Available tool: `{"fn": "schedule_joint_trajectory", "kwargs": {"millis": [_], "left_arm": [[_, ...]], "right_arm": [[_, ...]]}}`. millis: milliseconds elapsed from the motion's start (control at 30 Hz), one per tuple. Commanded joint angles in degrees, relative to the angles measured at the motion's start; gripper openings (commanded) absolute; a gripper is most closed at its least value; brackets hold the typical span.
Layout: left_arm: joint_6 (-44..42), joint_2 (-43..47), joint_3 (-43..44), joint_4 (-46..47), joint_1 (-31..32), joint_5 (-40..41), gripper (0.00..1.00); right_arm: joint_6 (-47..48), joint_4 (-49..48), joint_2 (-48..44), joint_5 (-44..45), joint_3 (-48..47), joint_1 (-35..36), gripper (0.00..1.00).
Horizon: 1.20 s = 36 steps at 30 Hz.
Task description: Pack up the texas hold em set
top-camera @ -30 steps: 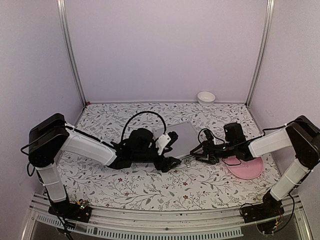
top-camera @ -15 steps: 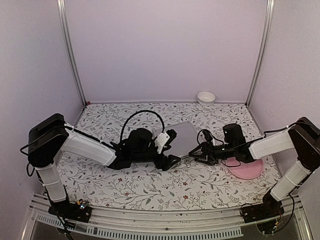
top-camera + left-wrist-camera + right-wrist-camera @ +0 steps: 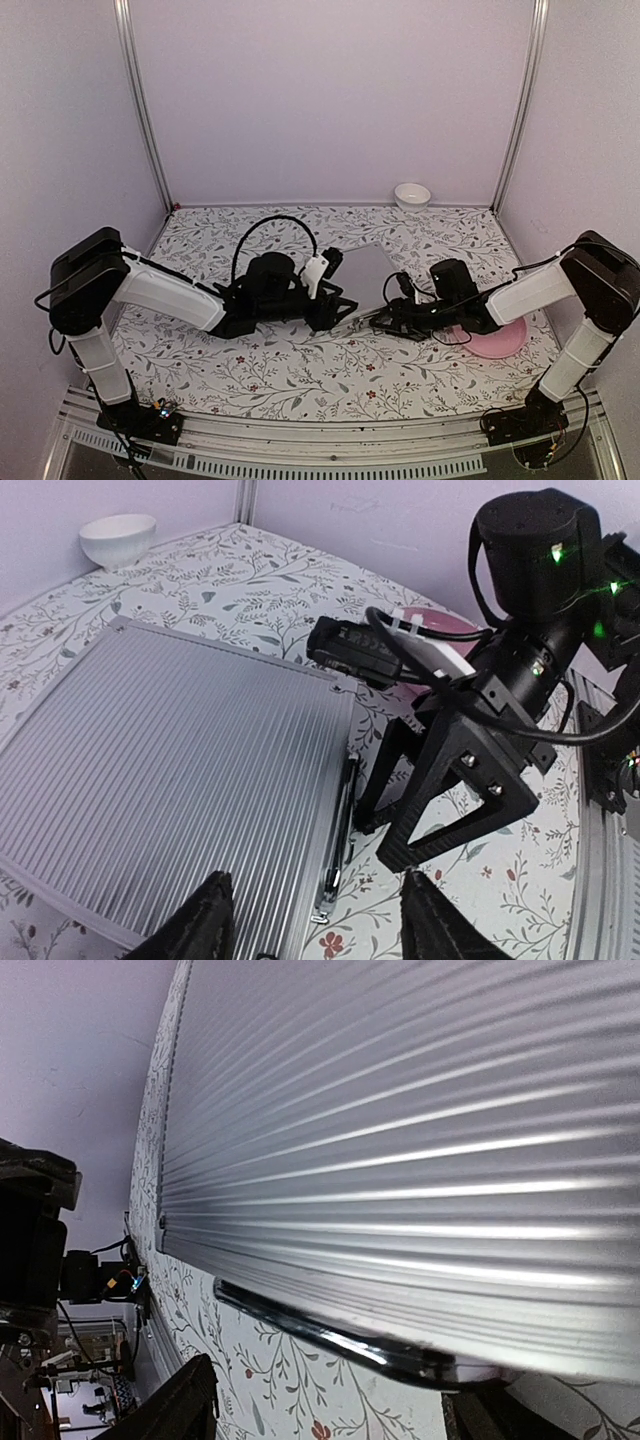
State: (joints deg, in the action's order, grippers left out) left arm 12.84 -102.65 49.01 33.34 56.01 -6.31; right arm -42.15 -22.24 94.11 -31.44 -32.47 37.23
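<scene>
– Two pincers, one case [image 3: 365, 275]: where does each of them stand?
– Both are at the case's near edge, but only the right one is low. The left pincer [image 3: 318, 910] is at the near left corner and the right pincer [image 3: 325, 1405] is at the near right, next to the handle [image 3: 338, 825].
– And the case itself?
– It lies flat on the table [image 3: 300, 370], about midway between the arms. Its ribbed silver lid is down and turned a little askew. The chips, the cards and the rest of the set do not show anywhere outside it.
– Are the pincers gripping anything?
– No. The left one is about half open and closing, with one black finger [image 3: 212, 925] over the lid's near edge, the other over the tablecloth beside it and nothing held between them. The right one is spread wide. In its own wrist view the dark handle bar runs along the case's side, across the gap between the fingers. I cannot tell whether either finger touches the bar.
– What else is around the case?
– A pink plate [image 3: 495, 340] lies just to the right of it, partly under the right arm. A white bowl [image 3: 412, 194] sits well behind it, by the back wall
</scene>
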Motion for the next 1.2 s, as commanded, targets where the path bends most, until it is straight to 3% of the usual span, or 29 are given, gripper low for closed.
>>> {"fn": "schedule_joint_trajectory", "kwargs": {"millis": [0,467,1167], "left_arm": [[1.4,-2.2,1.8,0.4,-0.6,-2.1,0.53],[5.4,-5.4,0.3,-1.0,-0.9,-1.7,0.31],[7.5,-4.3,-2.9,-0.7,-0.9,-0.1,0.27]], "right_arm": [[2.1,0.1,2.7,2.7,-2.0,0.8,0.76],[5.1,0.1,4.6,6.7,-2.5,2.1,0.76],[-0.7,-6.1,3.5,2.6,-1.3,2.7,0.76]]}}
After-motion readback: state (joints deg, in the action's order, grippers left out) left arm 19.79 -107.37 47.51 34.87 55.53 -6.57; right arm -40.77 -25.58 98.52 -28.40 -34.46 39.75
